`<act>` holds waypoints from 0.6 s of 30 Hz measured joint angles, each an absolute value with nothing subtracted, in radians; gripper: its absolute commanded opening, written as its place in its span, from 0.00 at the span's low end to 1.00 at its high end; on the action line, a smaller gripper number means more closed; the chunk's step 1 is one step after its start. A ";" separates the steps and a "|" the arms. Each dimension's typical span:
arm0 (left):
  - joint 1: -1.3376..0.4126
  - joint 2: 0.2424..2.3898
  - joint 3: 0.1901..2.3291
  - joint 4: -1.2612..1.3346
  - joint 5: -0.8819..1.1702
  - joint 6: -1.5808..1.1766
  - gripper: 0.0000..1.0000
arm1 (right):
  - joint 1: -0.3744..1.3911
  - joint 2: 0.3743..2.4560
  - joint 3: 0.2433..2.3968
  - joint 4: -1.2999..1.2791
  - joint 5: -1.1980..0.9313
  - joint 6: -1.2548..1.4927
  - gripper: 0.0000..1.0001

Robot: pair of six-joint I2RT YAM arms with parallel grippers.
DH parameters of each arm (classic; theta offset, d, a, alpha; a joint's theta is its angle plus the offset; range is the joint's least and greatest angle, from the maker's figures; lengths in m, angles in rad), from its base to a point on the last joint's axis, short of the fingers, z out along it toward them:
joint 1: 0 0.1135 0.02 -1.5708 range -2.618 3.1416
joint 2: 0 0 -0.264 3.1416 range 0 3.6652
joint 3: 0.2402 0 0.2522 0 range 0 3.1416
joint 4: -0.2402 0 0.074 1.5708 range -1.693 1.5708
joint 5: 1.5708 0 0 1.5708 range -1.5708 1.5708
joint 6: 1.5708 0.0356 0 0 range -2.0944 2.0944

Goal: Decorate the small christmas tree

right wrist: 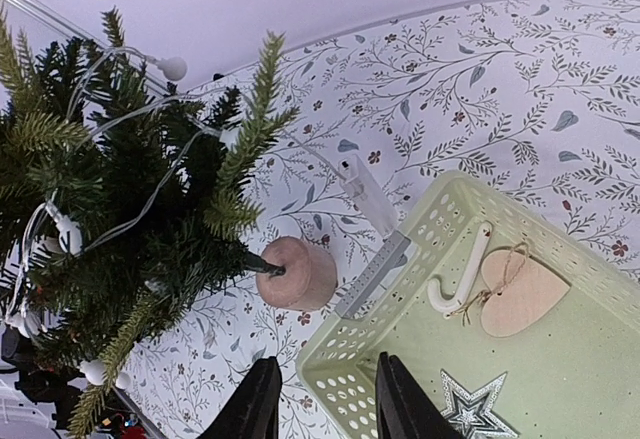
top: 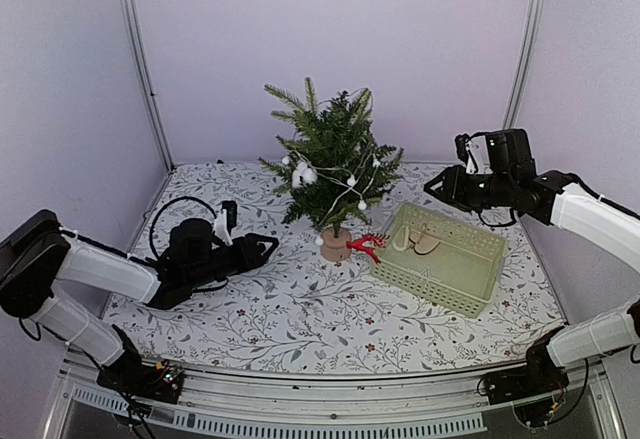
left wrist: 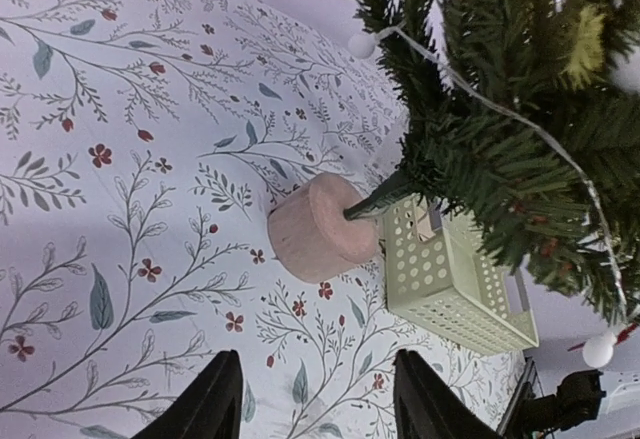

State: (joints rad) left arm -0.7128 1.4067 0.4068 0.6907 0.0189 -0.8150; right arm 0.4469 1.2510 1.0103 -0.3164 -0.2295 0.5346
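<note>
- Just left of the green basket (top: 430,287), on the floral surface (top: 250,319), the small christmas tree (top: 335,164) stands upright.
- Left tool (top: 268,246): farther left of the basket, fingers parted, empty.
- Right tool (top: 432,187): above the basket, fingers parted, holding nothing.

- I see a plain, pale lilac back wall (top: 330,29); the left wall (top: 60,89) and right wall (top: 590,69) match it.
- Slim metal left post (top: 140,59) and right post (top: 528,34) mark the back corners.
- The table (top: 250,334) is covered by a white cloth (top: 470,334) printed with leafy sprigs and small red flowers.
- A slotted metal rail (top: 330,391) runs along the near edge.
- Light is soft and even, with only faint shadows.
</note>
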 measured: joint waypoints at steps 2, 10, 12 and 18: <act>-0.712 1.499 0.412 0.779 0.032 -0.871 0.53 | 0.429 1.264 1.010 -0.313 -0.245 0.533 0.35; -0.717 1.819 0.541 1.003 0.079 -1.027 0.52 | 0.391 1.285 1.010 -0.314 -0.287 0.516 0.35; -0.721 1.872 0.576 1.033 0.087 -1.053 0.52 | 0.387 1.286 1.011 -0.315 -0.295 0.511 0.35; -0.729 1.973 0.628 1.093 0.100 -1.141 0.52 | 0.380 1.300 1.024 -0.321 -0.303 0.501 0.35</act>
State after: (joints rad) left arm -0.7292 1.9728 0.6285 1.0927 0.0998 -1.1408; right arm 0.3801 1.2999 1.0237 -0.3206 -0.3027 0.5011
